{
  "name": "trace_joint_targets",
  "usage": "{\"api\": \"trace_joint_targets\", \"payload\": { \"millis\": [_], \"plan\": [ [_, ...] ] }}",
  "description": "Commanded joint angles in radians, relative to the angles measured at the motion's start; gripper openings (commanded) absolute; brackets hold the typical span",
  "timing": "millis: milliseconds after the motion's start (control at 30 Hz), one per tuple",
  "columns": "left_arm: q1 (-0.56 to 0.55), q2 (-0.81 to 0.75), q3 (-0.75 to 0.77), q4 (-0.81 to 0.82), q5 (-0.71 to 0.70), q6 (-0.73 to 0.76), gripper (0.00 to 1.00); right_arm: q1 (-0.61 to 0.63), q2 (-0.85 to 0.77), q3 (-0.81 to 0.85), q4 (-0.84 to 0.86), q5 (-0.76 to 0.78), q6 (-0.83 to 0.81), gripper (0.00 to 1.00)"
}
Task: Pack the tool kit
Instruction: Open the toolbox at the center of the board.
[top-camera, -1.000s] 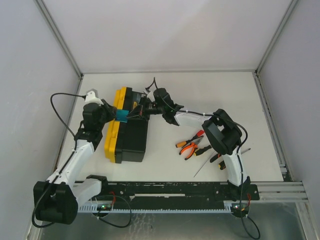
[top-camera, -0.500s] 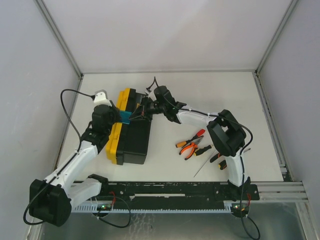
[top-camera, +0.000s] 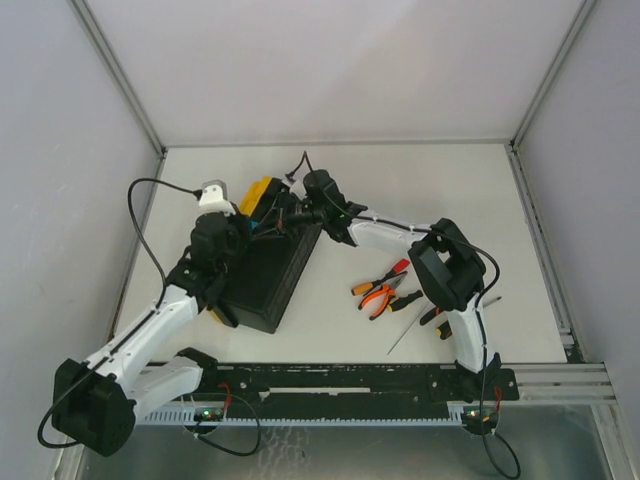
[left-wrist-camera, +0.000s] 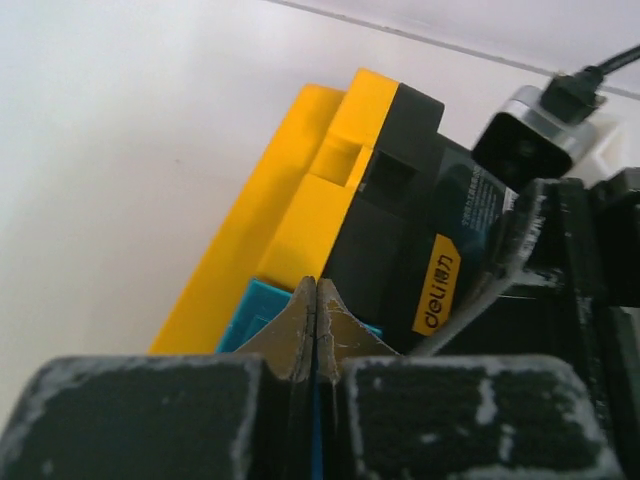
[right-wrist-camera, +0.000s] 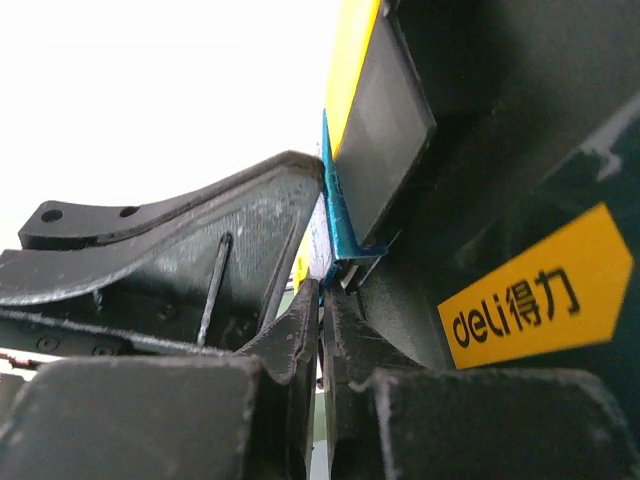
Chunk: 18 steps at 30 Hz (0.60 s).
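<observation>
The black toolbox (top-camera: 268, 278) lies askew left of centre, its yellow lid (top-camera: 260, 190) showing only at the far end. My left gripper (top-camera: 243, 234) is over the box's left top edge. In the left wrist view it (left-wrist-camera: 316, 300) is shut, tips together right in front of the teal latch (left-wrist-camera: 250, 308) beside the yellow lid (left-wrist-camera: 290, 210). My right gripper (top-camera: 286, 216) reaches in from the right. It (right-wrist-camera: 322, 302) is shut, tips pressed up against the latch's lower edge (right-wrist-camera: 336, 220). The orange-handled pliers (top-camera: 378, 296) and a screwdriver (top-camera: 440, 320) lie on the table to the right.
A red-handled tool (top-camera: 396, 269) and a thin metal rod (top-camera: 404, 337) lie with the loose tools right of centre. The side walls stand close at the left and right. The arms' base rail (top-camera: 340, 378) runs along the near edge.
My left gripper has shut and moved right over the box. The toolbox has swung, its far end now further right, and most of the yellow lid and the teal latch have gone from the top view.
</observation>
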Motion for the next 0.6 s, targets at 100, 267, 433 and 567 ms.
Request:
{"api": "trace_joint_targets", "payload": {
  "millis": [100,267,433,567],
  "plan": [
    [-0.045,-0.009,-0.029,-0.117,0.164,-0.017,0.0,0.016,-0.085,0.072,0.348,0.006,0.032,0.0],
    [-0.045,-0.06,-0.017,-0.16,0.141,0.006,0.11,0.004,-0.105,-0.016,0.381,0.046,0.041,0.0],
    [-0.032,-0.12,0.051,-0.295,0.083,0.068,0.37,0.004,-0.13,-0.104,0.371,0.07,-0.007,0.0],
    [-0.028,-0.126,0.101,-0.385,0.065,0.103,0.61,0.009,-0.187,-0.152,0.267,0.122,-0.11,0.14]
  ]
}}
